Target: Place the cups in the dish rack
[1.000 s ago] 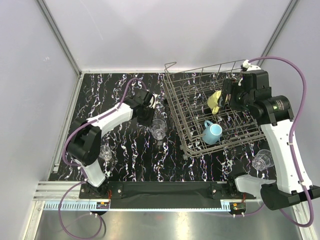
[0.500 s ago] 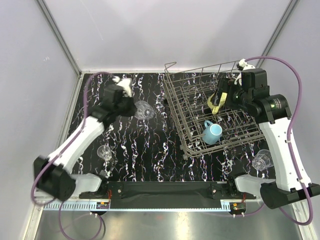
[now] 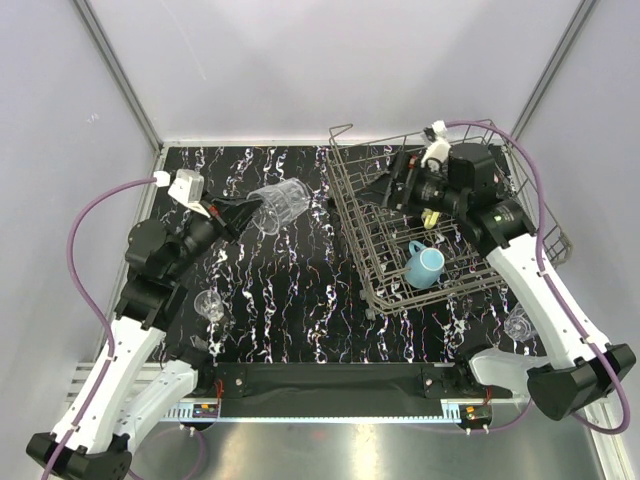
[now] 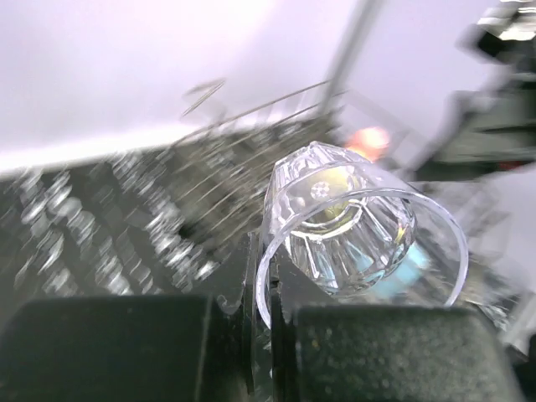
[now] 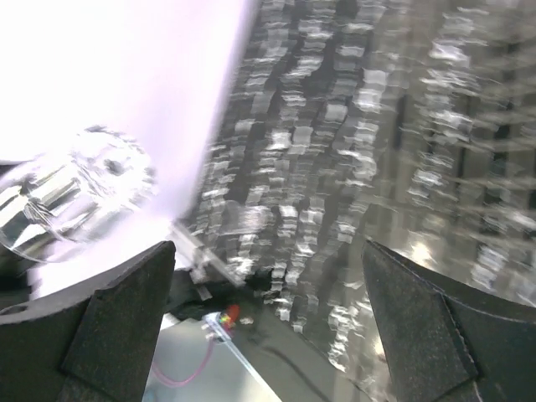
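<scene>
Above, from the top external view: left gripper (image 3: 245,210) is clamped on the rim of a clear glass (image 3: 277,205), which juts ahead of its fingers, short of the dish rack (image 3: 352,240). Long axis near level, base leading toward the rack, mouth back at the fingers. Right gripper (image 3: 385,185) spread wide over the rack, empty.
Left wrist: only one wall of the rim pinched. Risk: glass pivots or slips.
Right wrist: blurred, with the glass ahead-left of its parted fingers. Risk: the arms collide.
</scene>
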Controlling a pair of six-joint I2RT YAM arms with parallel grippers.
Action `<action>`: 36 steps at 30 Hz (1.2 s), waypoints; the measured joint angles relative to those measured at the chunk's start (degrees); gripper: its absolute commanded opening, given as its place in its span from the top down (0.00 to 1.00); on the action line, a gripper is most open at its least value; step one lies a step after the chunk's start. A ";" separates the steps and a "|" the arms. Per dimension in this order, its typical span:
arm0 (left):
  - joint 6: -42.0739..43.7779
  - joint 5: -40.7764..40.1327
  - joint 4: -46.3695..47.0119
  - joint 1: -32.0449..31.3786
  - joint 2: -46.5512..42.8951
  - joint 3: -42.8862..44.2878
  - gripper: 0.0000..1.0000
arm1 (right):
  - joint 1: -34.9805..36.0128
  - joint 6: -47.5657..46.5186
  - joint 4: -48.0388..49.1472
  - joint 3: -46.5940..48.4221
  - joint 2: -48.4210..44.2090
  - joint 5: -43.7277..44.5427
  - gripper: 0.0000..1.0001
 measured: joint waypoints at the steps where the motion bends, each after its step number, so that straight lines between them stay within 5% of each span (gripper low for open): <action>1: -0.42 2.43 1.99 0.00 -0.37 -0.11 1.00 | 1.44 0.68 2.05 0.09 0.00 -0.55 0.00; 12: -6.67 21.16 17.90 0.00 0.17 -4.76 1.00 | 10.12 2.54 20.76 -1.40 1.14 -10.51 0.00; 26: -10.64 29.51 26.73 0.15 0.50 -5.22 1.00 | 14.40 4.00 34.25 -5.18 1.57 -28.17 0.00; 36: -12.57 30.62 29.03 0.15 2.58 -5.25 1.00 | 17.77 4.33 40.11 -8.00 3.15 -31.28 0.00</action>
